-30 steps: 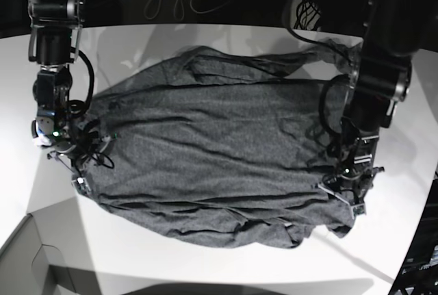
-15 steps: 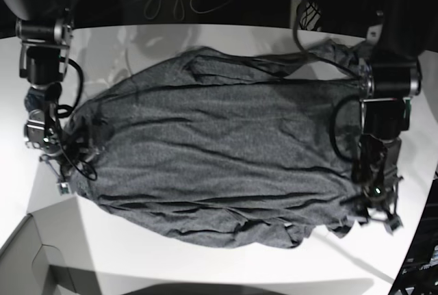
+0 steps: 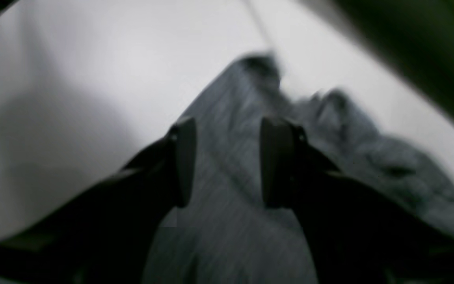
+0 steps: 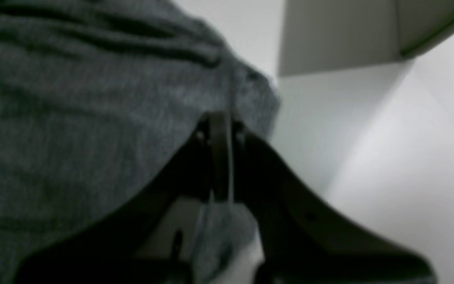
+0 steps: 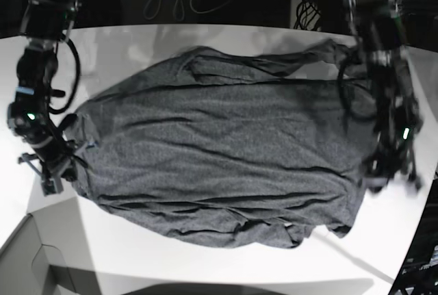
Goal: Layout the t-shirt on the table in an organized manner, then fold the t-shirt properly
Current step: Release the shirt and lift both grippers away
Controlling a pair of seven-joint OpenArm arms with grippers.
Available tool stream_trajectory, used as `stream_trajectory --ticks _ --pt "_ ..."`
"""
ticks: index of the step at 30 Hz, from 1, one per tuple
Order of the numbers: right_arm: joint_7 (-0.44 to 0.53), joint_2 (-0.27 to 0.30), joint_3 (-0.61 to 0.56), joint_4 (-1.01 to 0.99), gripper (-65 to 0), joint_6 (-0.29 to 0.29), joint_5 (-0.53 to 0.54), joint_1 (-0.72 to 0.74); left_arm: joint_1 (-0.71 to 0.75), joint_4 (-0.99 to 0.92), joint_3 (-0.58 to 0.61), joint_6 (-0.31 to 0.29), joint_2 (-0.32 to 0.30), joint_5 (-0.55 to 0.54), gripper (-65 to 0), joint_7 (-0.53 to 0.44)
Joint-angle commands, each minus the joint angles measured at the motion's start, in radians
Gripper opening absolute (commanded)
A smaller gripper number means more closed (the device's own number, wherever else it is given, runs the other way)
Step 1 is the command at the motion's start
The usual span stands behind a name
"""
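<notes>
The large, smooth white tabletop with the curved edge (image 5: 205, 267) is carrying everything, and the dark charcoal heather-grey knit t-shirt (image 5: 219, 151) is lying spread across its middle, wide but rumpled, with ridges bunching along its near hem and its far edge. Off the shirt's near corner on the right arm's side, the corner of a grey box (image 5: 27, 261) is poking in.

The right gripper (image 4: 219, 157) is hovering above the shirt's edge with its dark jaws pressed together; cloth is lying on the table well below the tips, and none is hanging from them. The left gripper (image 3: 227, 161) is standing about half open over the opposite edge — fabric is showing between the jaws, nothing gripped.

The shirt is looking light, soft and limp, so it will probably drag and wrinkle rather than slide as one piece. Taking it at two corners of one edge — hem or shoulders — and pulling taut should be flattening it best.
</notes>
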Motion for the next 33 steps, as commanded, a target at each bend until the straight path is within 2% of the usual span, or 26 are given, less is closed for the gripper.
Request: stream_trajectory --ticks 1,5,11,14,17,20,24,28,33 --pt "0.002 0.014 0.003 0.047 -65.0 0.005 0.016 -0.022 0.017 0.055 -0.028 -0.007 -0.017 -0.023 -38.9 -0.015" --pt "-0.063 0.011 0.003 0.170 -65.0 0.008 0.019 -0.139 0.144 0.104 -0.118 -0.008 -0.023 -0.115 -38.9 -0.001" --pt "-0.132 -0.069 -0.001 0.317 -65.0 0.009 0.019 -0.303 0.173 -0.006 -0.157 -0.008 -0.024 -0.126 -38.8 -0.009" --pt "-0.132 -0.112 -0.003 0.363 -64.1 0.009 0.019 -0.372 0.124 -0.080 -0.157 -0.010 -0.024 -0.121 -38.8 -0.011" --pt "-0.132 -0.144 -0.003 0.382 -56.2 0.009 0.019 -0.415 0.040 -0.218 -0.157 -0.010 -0.026 -0.121 -38.8 -0.011" --pt "-0.132 -0.149 -0.003 0.382 -50.2 0.009 0.019 -0.458 -0.026 -0.327 -0.153 -0.010 -0.043 -0.121 -38.8 -0.011" --pt "-0.132 -0.162 -0.003 0.382 -48.4 0.009 0.019 -0.482 -0.099 -0.418 -0.123 -0.010 -0.058 -0.121 -38.8 -0.012" --pt "-0.132 -0.204 -0.004 0.382 -48.2 0.009 0.019 -0.505 -0.125 -0.385 -0.121 -0.010 -0.075 -0.132 -38.8 -0.003" --pt "-0.132 -0.234 -0.004 0.380 -47.9 0.009 0.016 -0.499 -0.062 -0.157 -0.123 -0.010 -0.077 -0.195 -38.8 0.000"
